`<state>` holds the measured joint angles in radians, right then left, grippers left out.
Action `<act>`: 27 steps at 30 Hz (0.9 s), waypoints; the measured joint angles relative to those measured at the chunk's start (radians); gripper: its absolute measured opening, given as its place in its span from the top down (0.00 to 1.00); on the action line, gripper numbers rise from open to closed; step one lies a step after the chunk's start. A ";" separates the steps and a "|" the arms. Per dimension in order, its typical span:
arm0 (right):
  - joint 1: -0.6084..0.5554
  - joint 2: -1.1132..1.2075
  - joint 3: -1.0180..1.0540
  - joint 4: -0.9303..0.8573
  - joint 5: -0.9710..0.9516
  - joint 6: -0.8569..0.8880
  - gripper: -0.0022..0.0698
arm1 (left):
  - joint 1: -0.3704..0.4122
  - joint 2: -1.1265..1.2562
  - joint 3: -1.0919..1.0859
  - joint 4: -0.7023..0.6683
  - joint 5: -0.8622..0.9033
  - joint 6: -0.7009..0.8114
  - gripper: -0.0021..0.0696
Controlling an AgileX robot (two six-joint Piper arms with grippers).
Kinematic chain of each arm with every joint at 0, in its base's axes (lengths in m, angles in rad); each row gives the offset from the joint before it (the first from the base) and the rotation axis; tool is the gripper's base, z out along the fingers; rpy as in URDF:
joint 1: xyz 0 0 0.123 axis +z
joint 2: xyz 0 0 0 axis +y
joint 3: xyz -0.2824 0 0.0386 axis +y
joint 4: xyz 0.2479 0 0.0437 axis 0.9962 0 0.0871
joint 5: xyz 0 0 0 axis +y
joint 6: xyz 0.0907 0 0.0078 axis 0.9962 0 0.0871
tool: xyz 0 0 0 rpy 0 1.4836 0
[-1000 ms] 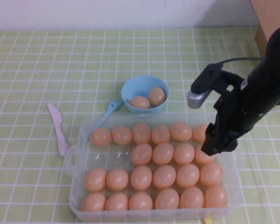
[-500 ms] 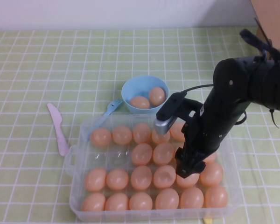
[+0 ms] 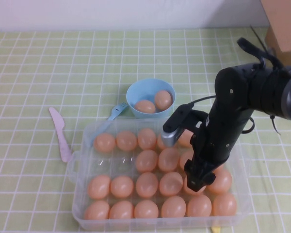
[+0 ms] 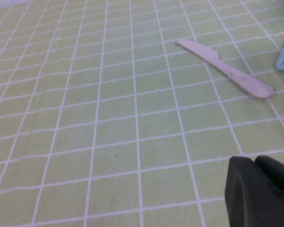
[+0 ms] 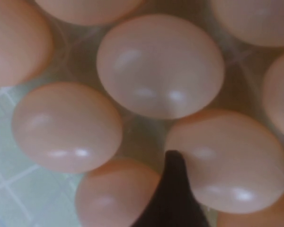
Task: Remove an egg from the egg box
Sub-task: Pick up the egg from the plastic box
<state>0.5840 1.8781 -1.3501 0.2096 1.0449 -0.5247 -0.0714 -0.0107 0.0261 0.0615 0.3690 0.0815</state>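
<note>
The clear plastic egg box [image 3: 79, 167] sits at the table's near middle, holding rows of peach-orange eggs. My right gripper [image 3: 196, 181] is down inside the box on its right side, among the eggs of the third row. In the right wrist view one dark finger [image 5: 173, 189] stands in the gap between eggs, right against one egg [image 5: 227, 161]. The other finger is out of view, and the jaws look open. My left gripper [image 4: 260, 189] is shut and empty, low over bare tablecloth and outside the high view.
A light-blue bowl [image 3: 136, 94] with two eggs stands just behind the box. A blue fork [image 3: 117, 110] and a pink knife [image 3: 59, 133] lie to the left. A brown cardboard box [image 3: 283, 24] is at the far right. Two cups at the box's left stand empty.
My right arm has swung left from the box's right edge and gone down, bringing the gripper in among the eggs. The left arm has not moved.
</note>
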 joint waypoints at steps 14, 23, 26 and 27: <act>0.023 0.043 0.000 0.006 -0.009 -0.042 0.31 | 0.000 0.000 0.000 0.000 0.000 0.000 0.98; 0.023 0.054 -0.120 0.002 0.114 -0.040 0.40 | 0.000 0.000 0.000 0.000 0.000 0.000 0.98; 0.023 0.041 -0.195 -0.010 0.148 -0.017 0.40 | 0.000 0.000 0.000 0.000 0.000 0.000 0.98; 0.023 0.030 -0.219 -0.021 0.155 -0.010 0.40 | 0.000 0.000 0.000 0.000 0.000 0.000 0.98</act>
<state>0.6075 1.9078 -1.5687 0.1889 1.1999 -0.5347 -0.0714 -0.0107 0.0261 0.0615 0.3690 0.0815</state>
